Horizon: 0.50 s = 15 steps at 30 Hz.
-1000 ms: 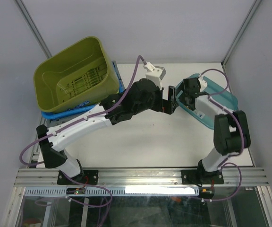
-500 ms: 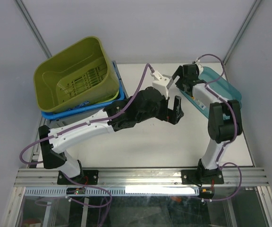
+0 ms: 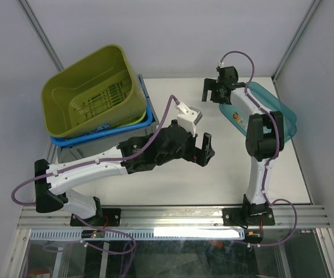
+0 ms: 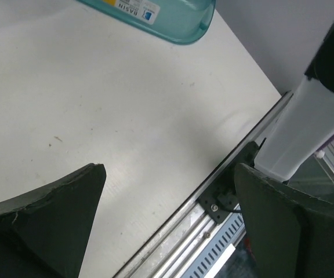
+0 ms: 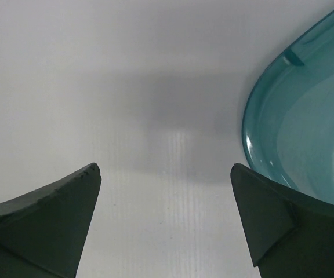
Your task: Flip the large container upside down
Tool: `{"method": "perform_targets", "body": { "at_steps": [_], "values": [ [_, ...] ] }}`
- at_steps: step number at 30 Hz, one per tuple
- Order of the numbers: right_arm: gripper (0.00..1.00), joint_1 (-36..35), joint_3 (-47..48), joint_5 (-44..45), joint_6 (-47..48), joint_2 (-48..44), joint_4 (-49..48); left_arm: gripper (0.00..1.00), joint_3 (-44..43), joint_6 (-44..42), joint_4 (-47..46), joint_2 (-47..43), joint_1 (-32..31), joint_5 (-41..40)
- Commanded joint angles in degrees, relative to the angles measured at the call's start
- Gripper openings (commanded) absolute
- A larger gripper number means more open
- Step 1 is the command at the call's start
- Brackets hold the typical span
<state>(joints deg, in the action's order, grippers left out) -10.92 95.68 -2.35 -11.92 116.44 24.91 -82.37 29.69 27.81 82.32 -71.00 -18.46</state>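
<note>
Only a dark-grey strip of the large container point(image 3: 91, 148) shows at the left, under a bright blue tub point(image 3: 106, 132) that carries a lime-green tub point(image 3: 91, 90). My left gripper point(image 3: 202, 149) is open and empty over the middle of the table, to the right of that stack; in the left wrist view point(image 4: 170, 202) its jaws stand wide apart over the table's near edge. My right gripper point(image 3: 212, 91) is open and empty at the back, far from the stack; in the right wrist view point(image 5: 166, 191) bare table lies between its jaws.
A clear teal basin point(image 3: 271, 110) lies at the back right, just right of my right gripper; it also shows in the left wrist view point(image 4: 155, 17) and the right wrist view point(image 5: 306, 133). White walls close the back and sides. A metal rail point(image 3: 173, 217) runs along the near edge.
My left gripper has pulled back from the teal basin toward the near middle. My right gripper has swung from the basin's left edge toward the back of the table.
</note>
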Motion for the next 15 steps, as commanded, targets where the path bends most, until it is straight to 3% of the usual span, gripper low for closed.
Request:
{"method": "perform_targets", "body": {
  "at_steps": [1,9,15],
  "values": [
    [0.99,0.4,8.1,6.6,5.5,5.0,8.0,0.99,3.3,1.1,-3.1,-6.5,-0.6,-3.4],
    [0.99,0.8,21.7,25.7,2.7,16.2,9.3,0.99,5.3,1.4,-3.2,-7.2,-0.6,-3.8],
    [0.99,1.9,32.4,29.7,-0.1,23.9,9.8,0.99,4.7,1.9,-3.1,-5.8,-0.6,-4.2]
  ]
}}
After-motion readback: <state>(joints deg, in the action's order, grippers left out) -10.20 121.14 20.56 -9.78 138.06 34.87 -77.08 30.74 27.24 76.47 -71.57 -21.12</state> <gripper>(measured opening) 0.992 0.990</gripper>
